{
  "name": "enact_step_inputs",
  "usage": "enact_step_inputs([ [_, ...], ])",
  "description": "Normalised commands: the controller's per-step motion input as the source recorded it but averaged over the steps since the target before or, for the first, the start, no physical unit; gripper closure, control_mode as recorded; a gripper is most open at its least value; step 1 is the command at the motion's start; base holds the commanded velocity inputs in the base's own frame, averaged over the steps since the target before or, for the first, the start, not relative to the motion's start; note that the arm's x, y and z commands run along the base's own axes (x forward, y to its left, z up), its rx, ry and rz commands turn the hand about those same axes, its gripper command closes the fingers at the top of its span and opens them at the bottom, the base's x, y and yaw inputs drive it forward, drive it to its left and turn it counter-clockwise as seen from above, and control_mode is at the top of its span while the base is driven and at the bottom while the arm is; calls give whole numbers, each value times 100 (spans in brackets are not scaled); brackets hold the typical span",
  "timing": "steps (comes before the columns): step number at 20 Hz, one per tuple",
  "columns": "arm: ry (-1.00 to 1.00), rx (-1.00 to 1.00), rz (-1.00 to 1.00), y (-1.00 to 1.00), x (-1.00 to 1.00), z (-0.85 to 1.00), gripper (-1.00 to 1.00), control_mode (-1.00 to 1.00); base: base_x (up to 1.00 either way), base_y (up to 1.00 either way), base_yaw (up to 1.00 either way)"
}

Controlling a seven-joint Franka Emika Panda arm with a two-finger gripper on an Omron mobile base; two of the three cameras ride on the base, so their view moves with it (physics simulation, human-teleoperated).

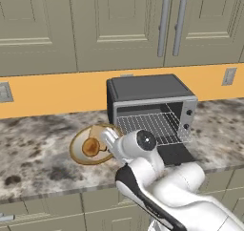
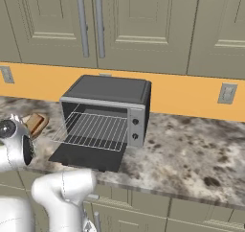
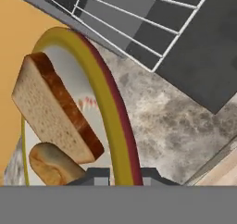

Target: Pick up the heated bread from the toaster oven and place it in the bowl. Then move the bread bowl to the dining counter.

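Since the toaster oven [image 1: 151, 111] is the largest fixture on the stone worktop [image 1: 38, 153], all places here are given from it. Item one, toaster oven: dark box, silver front frame, door [image 2: 88, 158] dropped flat toward the robot, wire rack [image 2: 95, 130] bare, knobs on its right face. Item two, bowl [image 1: 76, 151]: shallow golden-rimmed dish held tilted above the worktop just beside the oven's left side, close to the open door's corner. Item three, toast slice [image 3: 53, 109]: flat square piece lying in the bowl, leaning toward the orange wall strip. Item four, heated bread [image 1: 90, 147]: small round orange-brown bun, already in the bowl, resting against the toast slice. Item five, gripper [image 3: 121, 176]: jaws partly open, one fingertip either side of the bowl's near rim, so it appears clamped on that rim at the edge facing the oven. Governing relation: the bowl spreads away from the hand, bread and toast lying beyond the pinched edge, so the lift hangs the load off one side and tips it. Judgement: bread placed; carrying to the dining counter remains.
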Motion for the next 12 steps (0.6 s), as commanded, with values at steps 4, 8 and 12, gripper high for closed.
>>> enact_step_inputs([
  [4, 12, 10, -31, -37, -94, 100, 100, -100, 0, 0, 0],
  [8, 3, 12, -27, -40, -66, 100, 100, -100, 0, 0, 0],
  [12, 2, 8, -8, -47, -6, 96, 100, -100, 0, 0, 0],
])
